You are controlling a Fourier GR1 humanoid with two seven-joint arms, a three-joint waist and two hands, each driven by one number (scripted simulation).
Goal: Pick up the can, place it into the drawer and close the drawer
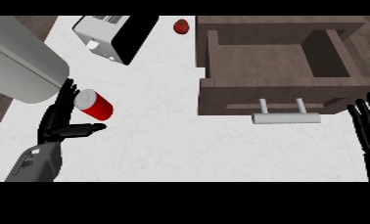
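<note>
A red can (96,104) with a silver top stands upright on the white counter at the left. My left hand (59,118) stands right beside it on its left, fingers straight and thumb stretched out under the can, not curled round it. The brown wooden drawer (274,88) is pulled open at the right, its inside bare, with a silver handle (286,117) on its front. My right hand (359,125) shows at the right edge, fingers up and open, beside the drawer's front corner.
A white and black toaster (115,36) stands at the back left. A large grey rounded object (25,64) fills the left edge. A small red fruit (181,26) lies at the back beside the drawer unit.
</note>
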